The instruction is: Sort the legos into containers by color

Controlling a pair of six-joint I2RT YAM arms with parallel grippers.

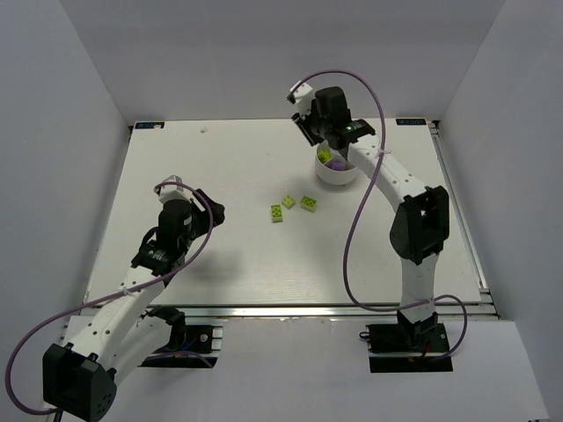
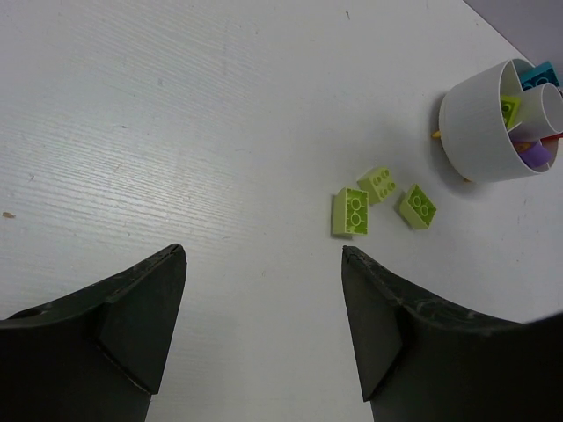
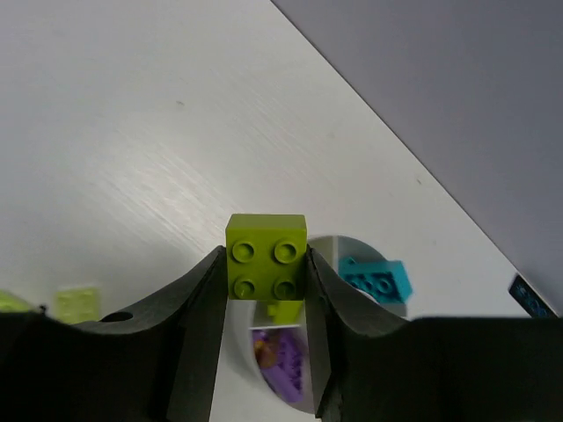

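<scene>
My right gripper (image 3: pixel 266 264) clamps a lime brick (image 3: pixel 266 258) over the dish (image 1: pixel 337 176) holding a cyan brick (image 3: pixel 376 280); left gripper (image 2: pixel 263 252) spread wide, three lime bricks (image 2: pixel 352 212) ahead

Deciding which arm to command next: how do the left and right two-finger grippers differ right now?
The left gripper is open and empty; the right gripper is shut on a lime green studded brick. The left gripper hangs over bare white table, short of three loose lime bricks; the right gripper is over the round white plastic dish. Both have dark fingers.
</scene>
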